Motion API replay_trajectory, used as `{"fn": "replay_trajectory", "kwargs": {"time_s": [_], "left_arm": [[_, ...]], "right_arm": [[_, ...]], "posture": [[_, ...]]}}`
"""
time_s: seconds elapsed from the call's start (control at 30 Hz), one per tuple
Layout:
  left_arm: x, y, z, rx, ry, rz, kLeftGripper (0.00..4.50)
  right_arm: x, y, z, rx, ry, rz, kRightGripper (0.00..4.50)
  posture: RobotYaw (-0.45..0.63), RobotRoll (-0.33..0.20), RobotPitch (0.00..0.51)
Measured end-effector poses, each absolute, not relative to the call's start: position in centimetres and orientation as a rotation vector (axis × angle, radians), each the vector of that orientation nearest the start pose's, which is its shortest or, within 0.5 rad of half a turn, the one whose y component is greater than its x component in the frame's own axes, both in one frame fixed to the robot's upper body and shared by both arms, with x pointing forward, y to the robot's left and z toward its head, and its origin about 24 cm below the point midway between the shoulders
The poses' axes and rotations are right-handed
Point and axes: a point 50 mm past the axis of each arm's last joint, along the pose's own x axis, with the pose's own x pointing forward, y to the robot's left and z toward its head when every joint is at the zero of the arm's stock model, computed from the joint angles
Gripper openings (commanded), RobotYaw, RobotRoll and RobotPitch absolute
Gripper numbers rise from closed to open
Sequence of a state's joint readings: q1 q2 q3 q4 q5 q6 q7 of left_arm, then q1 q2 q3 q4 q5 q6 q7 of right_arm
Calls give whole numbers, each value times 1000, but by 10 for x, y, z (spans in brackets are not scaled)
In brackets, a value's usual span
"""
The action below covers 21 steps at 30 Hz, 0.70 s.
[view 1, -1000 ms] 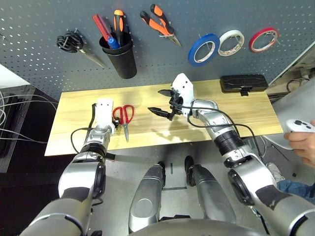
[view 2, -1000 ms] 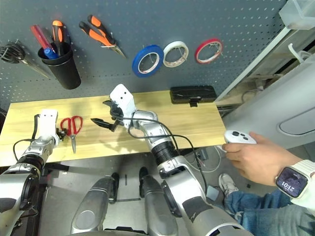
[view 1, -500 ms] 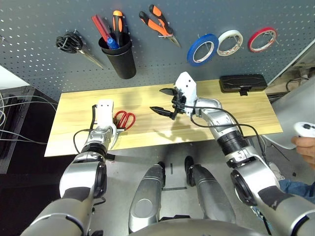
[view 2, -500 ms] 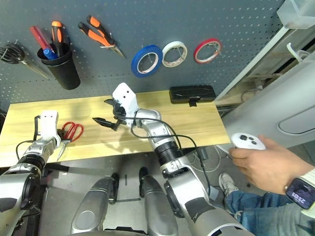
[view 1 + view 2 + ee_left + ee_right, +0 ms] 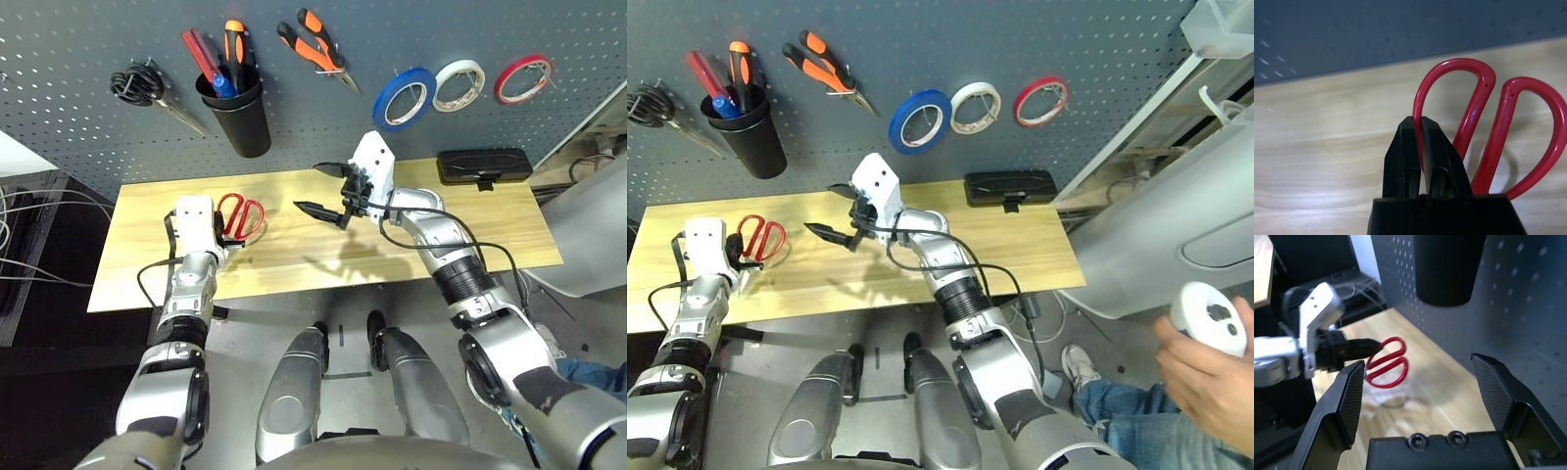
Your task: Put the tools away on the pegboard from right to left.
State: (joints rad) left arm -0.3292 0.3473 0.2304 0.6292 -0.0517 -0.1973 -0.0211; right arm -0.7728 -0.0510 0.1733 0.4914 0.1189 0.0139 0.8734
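Scissors [image 5: 240, 214] in left pincer [image 5: 1422, 128], handles toward pegboard [image 5: 88, 88], blades seemingly hidden

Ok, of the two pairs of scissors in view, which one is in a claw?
The red-handled scissors, gripped by the left claw over the table. The black-handled scissors hang at the pegboard's left end, untouched.
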Motion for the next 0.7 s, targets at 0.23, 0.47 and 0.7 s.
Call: {"fn": "replay_trajectory", "kwargs": {"time_s": [0.23,0.47,0.7], "left_arm": [[289,294,68,206,-78,316,12],[291,312,103,210,-211,358,12],[295,304,133,238,-352,307,12]], "right_arm": [[339,-28,174,-155,-277,1212,4500],[339,-25,193,-117,-318,1202,4500],[336,-22,204,-93,-356,1209,4500]], "posture": [[158,0,257],[156,0,257],[151,0,256]]}}
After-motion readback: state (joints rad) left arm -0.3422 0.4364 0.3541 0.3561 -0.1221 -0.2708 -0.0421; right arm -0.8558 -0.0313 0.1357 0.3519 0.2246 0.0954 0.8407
